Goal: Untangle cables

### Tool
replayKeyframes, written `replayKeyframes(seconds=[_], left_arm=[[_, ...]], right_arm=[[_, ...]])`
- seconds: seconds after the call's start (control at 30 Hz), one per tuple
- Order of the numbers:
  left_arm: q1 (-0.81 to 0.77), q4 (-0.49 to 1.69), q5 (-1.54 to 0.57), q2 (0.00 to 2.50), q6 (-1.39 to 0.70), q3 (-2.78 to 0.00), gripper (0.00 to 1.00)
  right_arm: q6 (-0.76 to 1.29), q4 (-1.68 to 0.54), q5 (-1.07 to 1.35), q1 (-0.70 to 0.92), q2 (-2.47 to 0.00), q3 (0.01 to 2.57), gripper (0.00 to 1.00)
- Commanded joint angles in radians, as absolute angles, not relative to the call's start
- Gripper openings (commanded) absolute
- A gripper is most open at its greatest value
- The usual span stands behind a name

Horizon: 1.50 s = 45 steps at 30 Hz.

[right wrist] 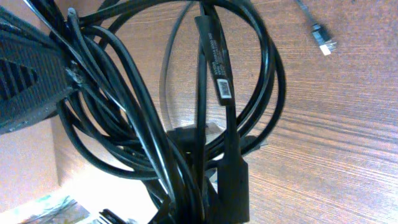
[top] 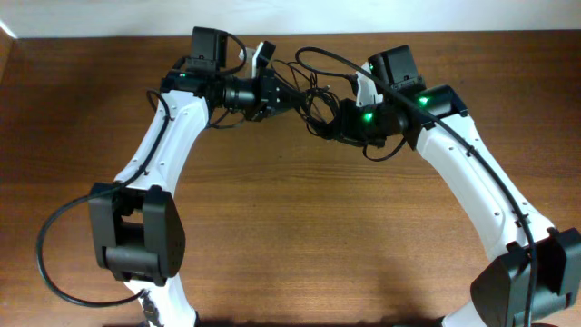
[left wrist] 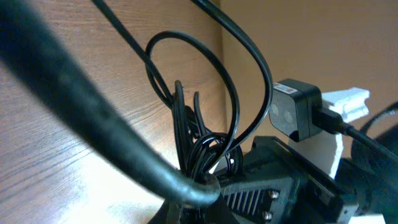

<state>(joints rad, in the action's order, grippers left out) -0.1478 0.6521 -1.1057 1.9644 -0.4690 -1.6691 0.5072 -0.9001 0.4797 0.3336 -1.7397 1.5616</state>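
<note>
The cables [top: 313,95] are a bunch of thin black loops held above the table between my two grippers at the back centre. My left gripper [top: 289,91] meets the bunch from the left. In the left wrist view the loops [left wrist: 193,118] run down into its jaws [left wrist: 202,177], which are partly hidden by a thick arm cable. My right gripper [top: 332,118] meets the bunch from the right. In the right wrist view the bundle [right wrist: 186,124] narrows into its jaws [right wrist: 205,202]. A silver-tipped plug end [right wrist: 323,42] hangs above the wood.
The brown wooden table [top: 300,227] runs to a white wall at the back. The right arm's wrist camera block [left wrist: 295,115] is close in front of the left gripper. A thick black arm cable [top: 54,245] loops off the left arm's base.
</note>
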Motion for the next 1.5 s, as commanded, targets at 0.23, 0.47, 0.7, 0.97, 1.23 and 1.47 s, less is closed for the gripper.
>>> replayKeyframes(seconds=[0.23,0.47,0.7,0.97,1.23,1.47], left_arm=[[-0.012,0.585,-1.068,1.654,-0.395,-1.707,0.00],[-0.021,0.730,-0.979,1.655,-0.316,-1.703,0.00],[-0.218,1.033,-0.623,1.706,-0.052,-1.686,0.00],[-0.322,1.065,-0.492,2.048,-0.112,-1.684,0.80],[-0.311,1.293,-0.009,2.044,-0.134,-1.840,0.83],[-0.425,1.270,0.001,2.049,-0.154,-1.701,0.50]], right_arm=[[0.373,-0.926,0.410,0.314,-1.714,1.502,0.04],[0.402,-0.821,0.467,0.314,-1.714,1.502,0.11],[0.453,-0.841,0.485,0.314,-1.714,1.502,0.04],[0.392,-0.977,0.451,0.117,-1.714,1.502,0.67],[0.385,-0.985,0.448,0.118,-1.714,1.502,0.67],[0.369,-1.000,0.436,0.118,-1.714,1.502,0.67]])
